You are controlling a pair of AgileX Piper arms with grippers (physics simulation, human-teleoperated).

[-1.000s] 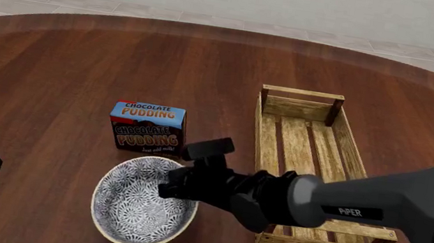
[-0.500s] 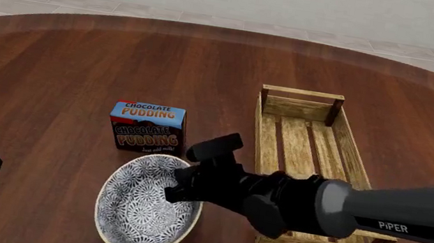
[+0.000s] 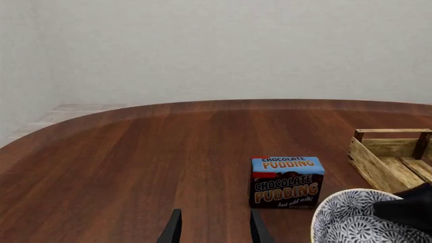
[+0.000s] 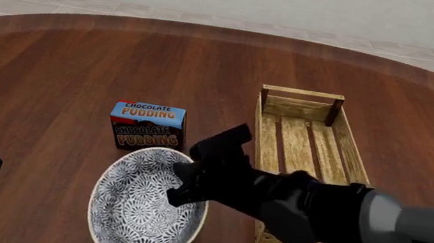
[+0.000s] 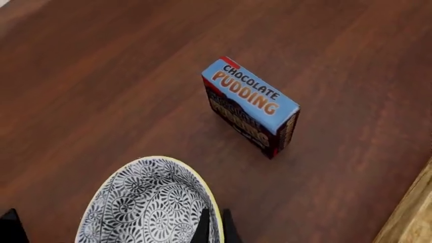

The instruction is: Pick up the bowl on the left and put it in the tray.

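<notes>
Between the chocolate pudding box point(image 4: 147, 127) and the slatted wooden tray point(image 4: 348, 155), the right gripper point(image 4: 190, 185) pinches the right-hand rim of the patterned bowl point(image 4: 143, 214), which looks lifted and tilted. Best to keep it level, carry it clear over the tray's side rail, then lower gently. At the table's near-left edge, the left gripper point(image 3: 212, 228) idles, fingers parted.

Table point(image 4: 64, 53): dark reddish wood, smooth, soft sheen, visible grain. Tray point(image 4: 308, 145): pale rough-looking slatted wood, matt, knots showing. Bowl point(image 4: 134, 212): glazed ceramic look, dense blue-grey pattern, cream rim. Pudding box point(image 4: 147, 127): printed cardboard, slightly glossy. Right arm point(image 4: 332, 216): dark grey matt plastic casing, black gripper parts.
</notes>
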